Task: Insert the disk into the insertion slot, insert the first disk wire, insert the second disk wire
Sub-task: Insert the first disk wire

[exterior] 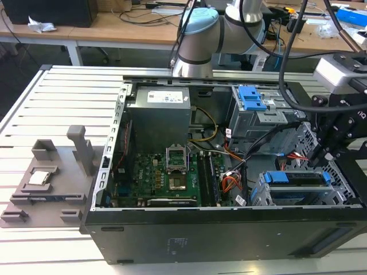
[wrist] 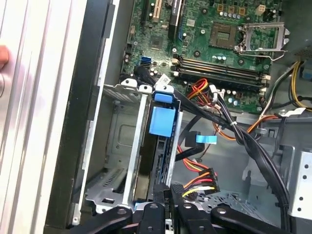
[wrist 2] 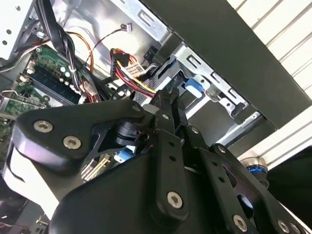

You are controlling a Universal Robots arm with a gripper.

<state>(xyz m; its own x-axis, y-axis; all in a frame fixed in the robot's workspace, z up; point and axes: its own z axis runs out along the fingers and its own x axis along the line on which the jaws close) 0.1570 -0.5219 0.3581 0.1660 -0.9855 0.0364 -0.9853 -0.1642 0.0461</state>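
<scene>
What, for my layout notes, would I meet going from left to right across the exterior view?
In order: grey plastic fixture → power supply → blue latch → disk, sitting in the drive cage.

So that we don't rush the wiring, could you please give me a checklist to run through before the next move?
1. The disk in the insertion slot: ok, its blue caddy sits between the cage walls.
2. The gripper at the disk's end opposite the blue tab: ok.
3. The power connector plugged into the disk: cannot tell, the gripper hides the joint.
4. The black cable bundle clear of the slot: ok, it runs beside the cage.
</scene>
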